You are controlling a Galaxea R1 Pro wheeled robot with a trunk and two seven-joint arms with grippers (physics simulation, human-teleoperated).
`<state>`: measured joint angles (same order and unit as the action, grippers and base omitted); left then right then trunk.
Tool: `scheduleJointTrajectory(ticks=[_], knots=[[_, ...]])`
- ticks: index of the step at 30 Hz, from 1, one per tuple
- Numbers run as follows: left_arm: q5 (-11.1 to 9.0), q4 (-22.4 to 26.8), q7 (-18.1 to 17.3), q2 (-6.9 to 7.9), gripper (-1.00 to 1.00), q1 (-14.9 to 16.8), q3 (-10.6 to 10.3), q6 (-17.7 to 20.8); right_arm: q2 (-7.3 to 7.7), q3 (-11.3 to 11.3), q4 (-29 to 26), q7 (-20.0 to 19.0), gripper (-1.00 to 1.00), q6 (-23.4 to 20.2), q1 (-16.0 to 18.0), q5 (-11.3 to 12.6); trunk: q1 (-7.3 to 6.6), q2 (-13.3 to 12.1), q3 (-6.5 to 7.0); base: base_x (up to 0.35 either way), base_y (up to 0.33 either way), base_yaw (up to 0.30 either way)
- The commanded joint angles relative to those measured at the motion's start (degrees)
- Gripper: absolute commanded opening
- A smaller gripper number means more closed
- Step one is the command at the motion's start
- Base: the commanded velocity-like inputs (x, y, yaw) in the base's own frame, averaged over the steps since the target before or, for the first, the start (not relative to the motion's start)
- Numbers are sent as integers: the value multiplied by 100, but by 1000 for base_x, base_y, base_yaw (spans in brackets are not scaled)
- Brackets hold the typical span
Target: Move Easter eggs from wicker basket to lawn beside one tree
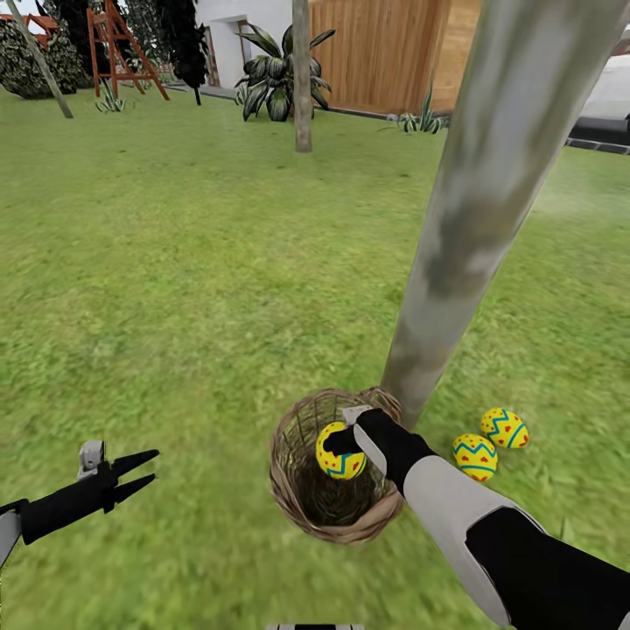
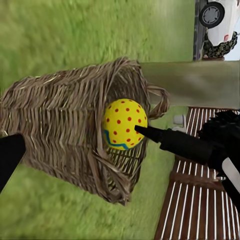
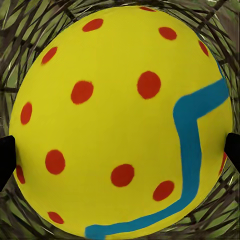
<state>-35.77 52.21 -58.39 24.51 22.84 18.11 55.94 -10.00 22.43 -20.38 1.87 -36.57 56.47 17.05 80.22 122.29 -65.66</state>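
Observation:
The wicker basket (image 1: 293,490) stands on the lawn (image 1: 175,289) at the foot of the thick pale tree (image 1: 490,192). My right gripper (image 1: 343,442) is shut on one Easter egg (image 1: 337,457), holding it at rim height over the basket's opening. Up close, that egg (image 3: 120,120) sits between two black fingertips (image 3: 5,160). From the left wrist, the basket (image 2: 60,135), the held egg (image 2: 125,124) and a right finger (image 2: 170,141) are in sight. Two more eggs (image 1: 475,457) (image 1: 505,428) lie on the grass right of the trunk. My left gripper (image 1: 144,465) hangs open and empty, left of the basket.
A thinner trunk (image 1: 302,79) stands farther back on the grass. Behind it are a wooden fence (image 1: 385,52), a leafy plant (image 1: 276,79) and a red ladder frame (image 1: 118,44). A white car (image 2: 220,15) is beyond the tree. Open grass stretches left and ahead.

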Motion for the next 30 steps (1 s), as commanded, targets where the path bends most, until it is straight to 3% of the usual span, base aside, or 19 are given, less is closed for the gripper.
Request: scheduleJointTrajectory(ticks=[1, 8, 14, 26, 30], knots=[[2, 4, -16, 6, 100, 1, 7, 23, 0, 25, -1, 24, -100, -22, 4, 35, -23, -40, 14, 0, 0, 0], [1, 4, -15, 21, 100, 1, 25, 22, 0, 25, -1, 24, -100, -26, 4, 36, -177, -321, 140, -39, 0, 0], [-1, 21, -24, 156, 100, 10, 137, 31, 0, 25, -1, 24, -100, -26, 4, 36, -309, -561, 248, -37, 0, 0], [-1, -7, -16, 131, 100, 10, 149, 22, 63, 13, -23, -9, -100, -30, 4, 27, -572, -1043, 463, -155, 0, 0], [-1, -9, -15, 118, 100, 10, 146, 22, 89, 15, -27, -774, -100, -31, 4, 23, -660, -1203, 535, 0, 0, 0]])
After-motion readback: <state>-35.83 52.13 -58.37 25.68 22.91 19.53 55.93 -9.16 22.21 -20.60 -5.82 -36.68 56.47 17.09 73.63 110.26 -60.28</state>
